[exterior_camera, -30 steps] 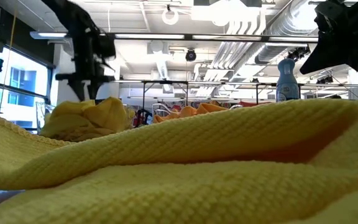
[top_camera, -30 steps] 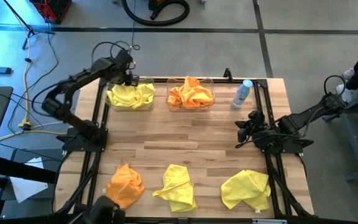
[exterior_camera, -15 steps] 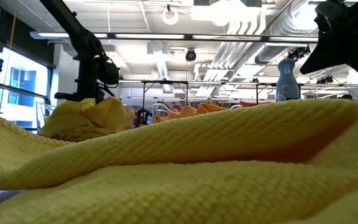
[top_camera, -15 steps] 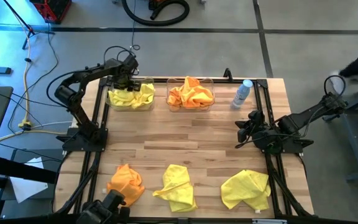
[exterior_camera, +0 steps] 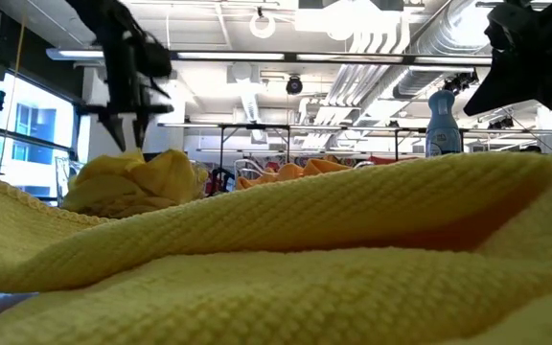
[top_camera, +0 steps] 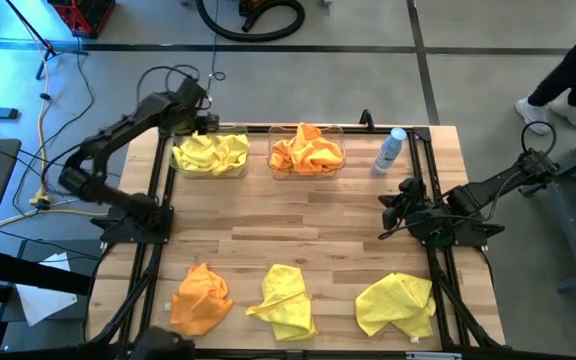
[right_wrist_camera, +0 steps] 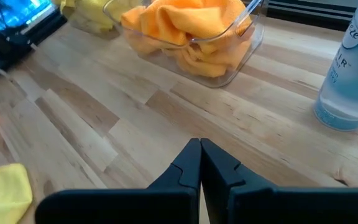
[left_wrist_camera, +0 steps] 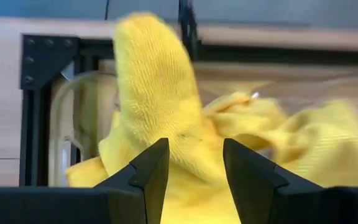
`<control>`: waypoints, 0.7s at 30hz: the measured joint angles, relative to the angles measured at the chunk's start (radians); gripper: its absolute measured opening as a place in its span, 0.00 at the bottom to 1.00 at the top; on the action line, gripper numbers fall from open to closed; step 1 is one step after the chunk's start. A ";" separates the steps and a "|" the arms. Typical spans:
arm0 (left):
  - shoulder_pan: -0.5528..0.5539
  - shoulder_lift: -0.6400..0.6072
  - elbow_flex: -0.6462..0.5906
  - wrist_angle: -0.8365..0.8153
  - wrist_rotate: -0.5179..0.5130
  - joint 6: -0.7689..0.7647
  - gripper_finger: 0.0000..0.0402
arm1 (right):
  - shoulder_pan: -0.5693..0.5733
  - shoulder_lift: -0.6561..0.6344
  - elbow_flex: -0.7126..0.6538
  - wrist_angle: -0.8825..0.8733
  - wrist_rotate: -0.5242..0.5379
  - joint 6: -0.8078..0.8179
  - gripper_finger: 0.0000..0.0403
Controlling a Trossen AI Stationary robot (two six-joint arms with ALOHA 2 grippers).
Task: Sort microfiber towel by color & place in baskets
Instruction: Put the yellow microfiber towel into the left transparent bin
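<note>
Where clear rounded baskets [top_camera: 209, 160] stand, nubbly yellow microfiber towel [top_camera: 211, 152] lies crumpled.

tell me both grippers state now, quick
left gripper: open, empty, over the yellow towels in the basket.
right gripper: shut, empty.

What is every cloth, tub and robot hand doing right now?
left gripper: open, above the yellow tub
right gripper: shut, waiting over the table
left basket: holds yellow towels
right basket: holds orange towels
orange towel: loose on table
two yellow towels: loose on table
bottle: upright
</note>
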 joint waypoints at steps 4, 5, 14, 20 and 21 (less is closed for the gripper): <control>-0.046 -0.103 0.000 -0.004 -0.010 -0.057 0.35 | 0.000 0.000 0.000 0.000 -0.037 -0.029 0.00; -0.063 -0.123 0.000 -0.014 -0.010 -0.066 0.35 | 0.000 0.000 0.000 0.000 -0.045 -0.033 0.00; -0.383 -0.245 0.000 -0.094 -0.025 -0.177 0.34 | 0.000 0.000 0.000 0.001 -0.094 -0.031 0.00; -0.692 -0.228 0.000 -0.104 -0.070 -0.359 0.31 | 0.000 0.000 0.000 0.001 -0.094 -0.031 0.00; -0.749 -0.218 0.000 -0.103 -0.088 -0.398 0.30 | 0.000 0.000 0.000 0.001 -0.094 -0.031 0.00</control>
